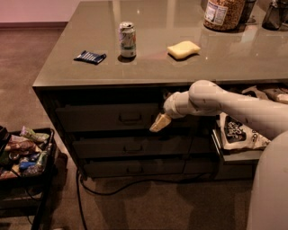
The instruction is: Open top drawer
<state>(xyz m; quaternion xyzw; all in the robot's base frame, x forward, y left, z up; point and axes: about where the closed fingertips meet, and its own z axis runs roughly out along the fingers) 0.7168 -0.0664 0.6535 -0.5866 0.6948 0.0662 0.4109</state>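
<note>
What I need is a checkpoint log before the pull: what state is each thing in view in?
top drawer: looks shut, handle untouched.
claw: at the top drawer's right edge, beside the handle, not on it.
middle drawer: shut.
bottom drawer: shut.
narrow drawer on the right: pulled out, snack bags inside.
soda can: upright on the counter.
sponge: lying flat.
jar: upright.
</note>
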